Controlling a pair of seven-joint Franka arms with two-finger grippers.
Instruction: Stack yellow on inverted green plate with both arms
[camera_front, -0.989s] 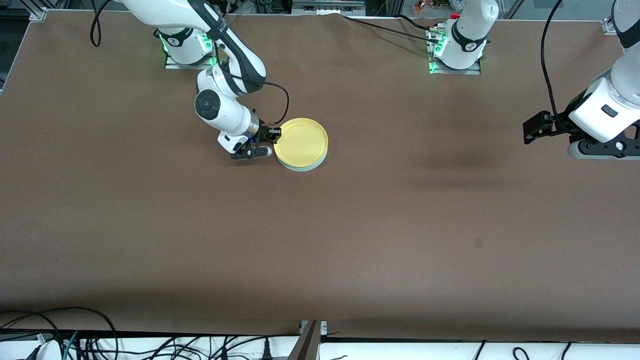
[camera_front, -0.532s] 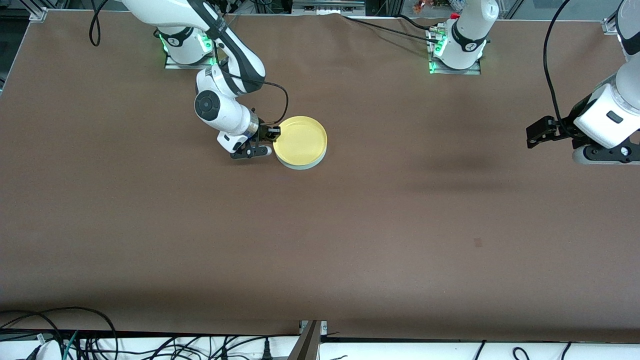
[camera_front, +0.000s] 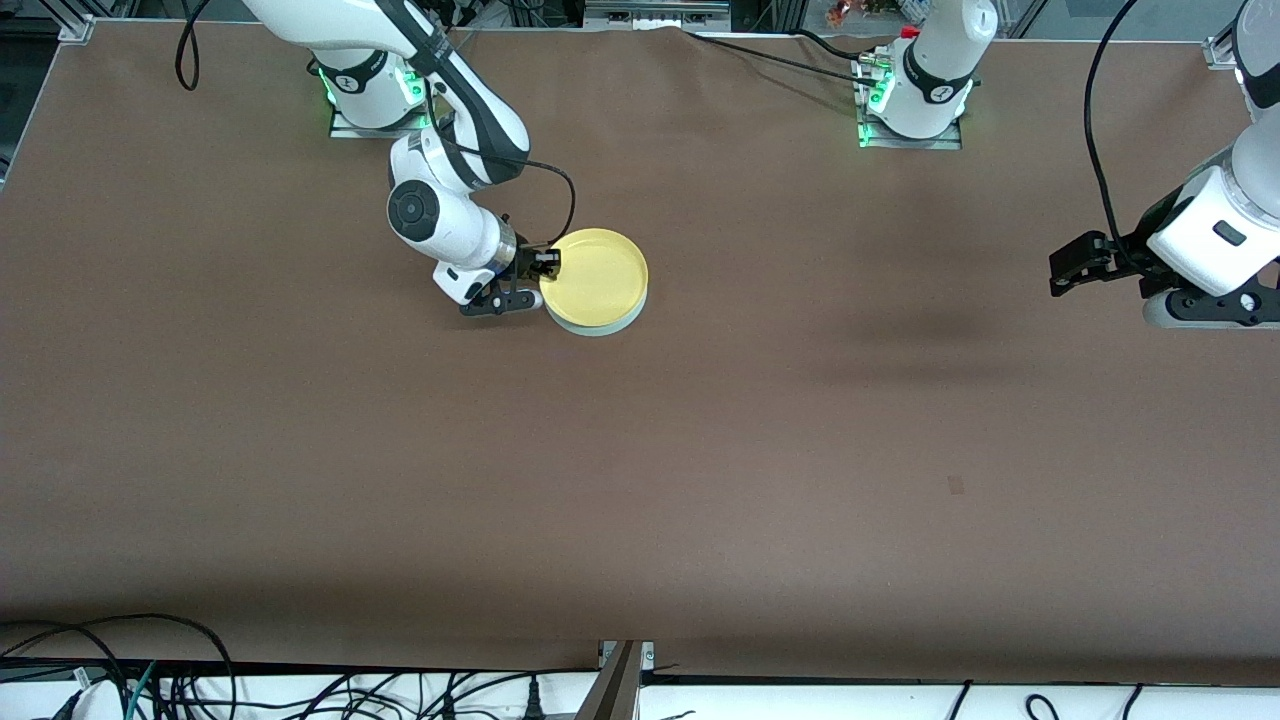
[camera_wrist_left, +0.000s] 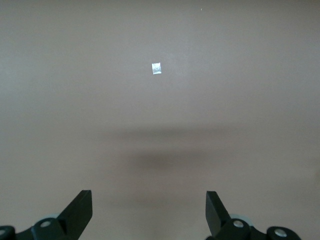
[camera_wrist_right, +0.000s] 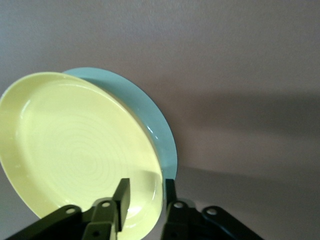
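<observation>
Two plates, stacked as one pile on the brown bench (camera_front: 700, 450), toward the right arm's end. Yellow (camera_front: 596, 277) on top, right way up, nothing in it; round, shallow, bright, with a low raised rim and faint rings in the floor, as seen in the right wrist view (camera_wrist_right: 75, 150). Under it the green plate (camera_front: 600, 328), pale mint, showing only as a thin crescent at the edge nearer the front camera; in the right wrist view (camera_wrist_right: 150, 120) peeking out past the yellow rim.

One yellow, one green, two arms.

Right end effector (camera_front: 541, 282) at the pile's edge toward the right arm's end, fingers (camera_wrist_right: 121, 197) straddling the yellow rim, one inside and one outside, with a gap showing; grip or release not clear. Left end effector (camera_front: 1070, 266) up over bare bench at the left arm's end, well apart from the plates, fingers (camera_wrist_left: 80, 210) spread wide and holding nothing, waiting.
</observation>
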